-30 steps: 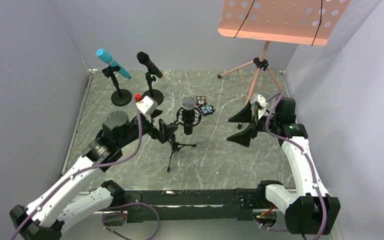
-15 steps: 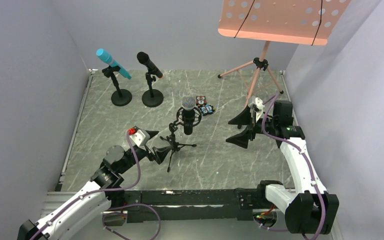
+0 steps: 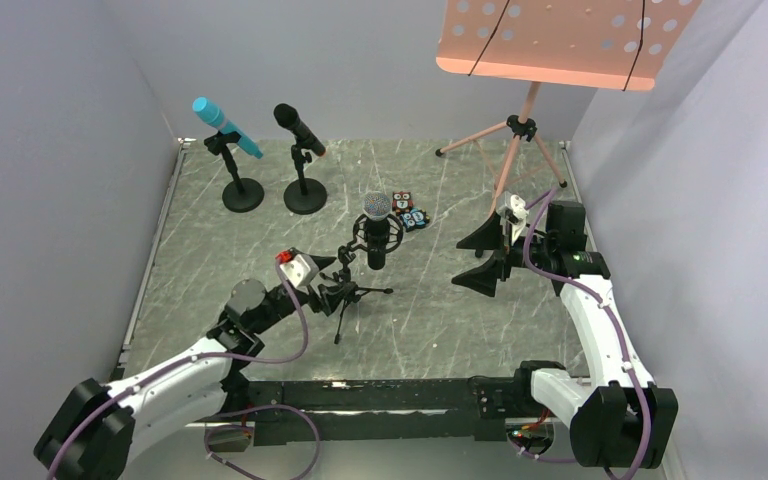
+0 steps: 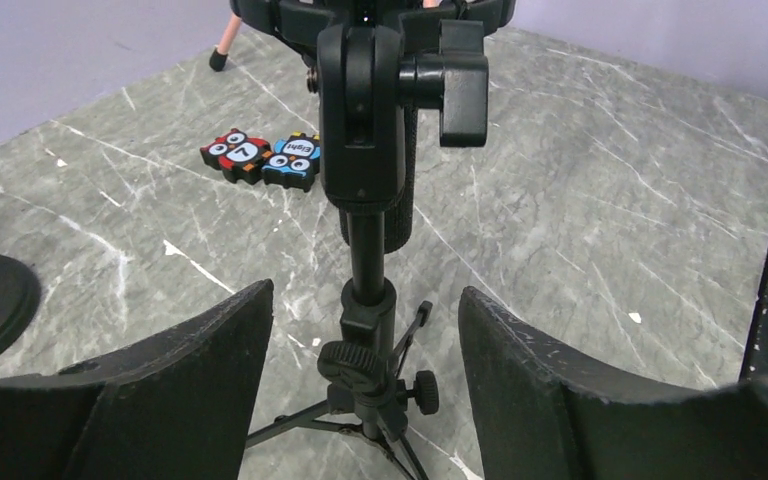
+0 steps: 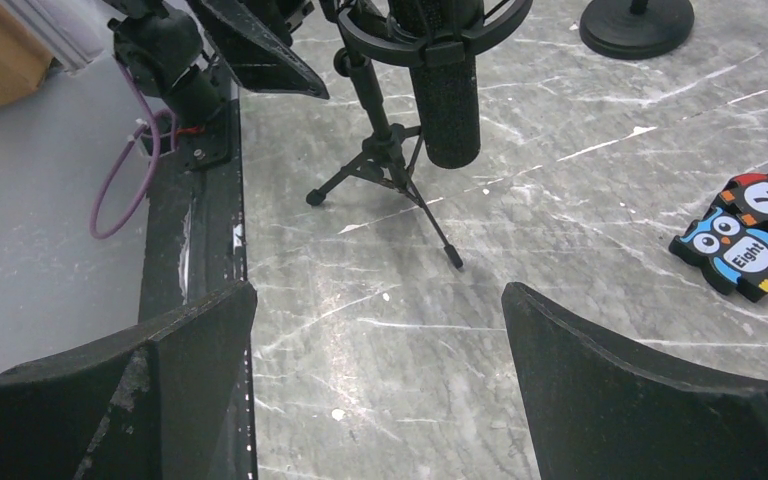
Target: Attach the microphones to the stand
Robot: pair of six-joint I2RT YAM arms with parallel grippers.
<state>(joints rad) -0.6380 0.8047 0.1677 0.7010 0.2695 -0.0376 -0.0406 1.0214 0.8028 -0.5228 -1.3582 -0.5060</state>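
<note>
The light blue microphone (image 3: 224, 125) and the black microphone (image 3: 300, 129) with an orange end sit in round-base stands at the back left. The silver-mesh microphone (image 3: 376, 226) hangs in the shock mount of a small tripod stand (image 3: 350, 293) mid-table; it also shows in the right wrist view (image 5: 444, 85). My left gripper (image 3: 335, 278) is open, its fingers on either side of the tripod's post (image 4: 365, 290) without touching it. My right gripper (image 3: 478, 262) is open and empty, right of the tripod, above bare table.
A pink music stand (image 3: 560, 40) rises at the back right on a tripod (image 3: 512, 140). Two owl tiles (image 3: 408, 212) lie behind the small tripod; they also show in the left wrist view (image 4: 262, 158). Grey walls enclose the marble table.
My left arm pulled back toward the near edge, then moved forward again so its open fingers straddle the tripod post. The right gripper shifted slightly and stays open.
</note>
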